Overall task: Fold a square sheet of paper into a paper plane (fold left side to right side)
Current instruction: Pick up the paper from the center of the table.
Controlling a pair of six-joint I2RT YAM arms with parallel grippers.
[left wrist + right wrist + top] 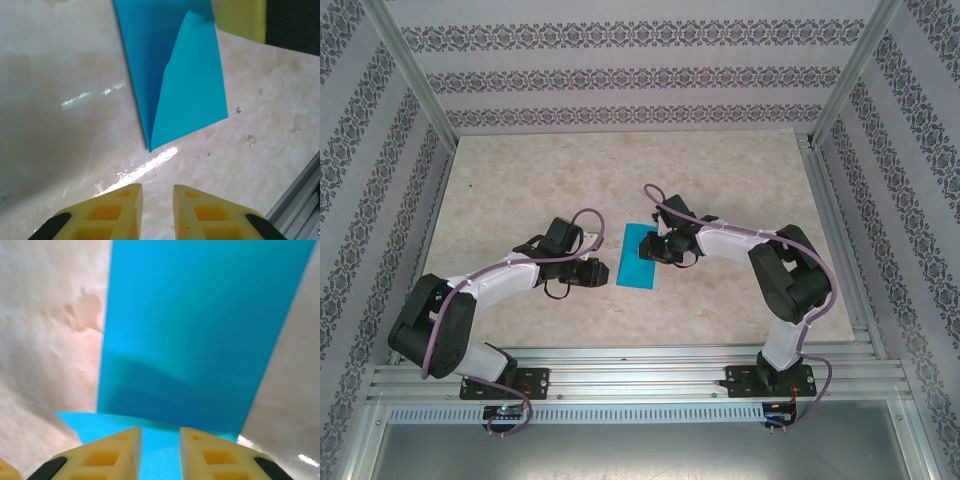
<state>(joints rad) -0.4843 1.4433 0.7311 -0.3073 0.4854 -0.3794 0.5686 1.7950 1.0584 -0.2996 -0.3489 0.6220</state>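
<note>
The square sheet of paper [638, 258] lies mid-table as a narrow cyan-blue strip, folded over on itself. In the left wrist view the paper [175, 75] shows a lighter top flap over a darker layer, meeting in a point towards me. My left gripper [603, 270] sits just left of the strip; its jaws [158, 192] stand slightly apart over bare table, holding nothing. My right gripper [655, 250] is at the strip's right edge. In its wrist view the jaws [160, 435] hover narrowly open over the paper [200, 330], one layer raised ahead of them.
The marble-patterned tabletop [520, 200] spreads round the paper. Aluminium rails [640, 365] run along the near edge, one rail [300, 200] close to my left gripper. Patterned walls [620, 70] and metal posts enclose the back and sides.
</note>
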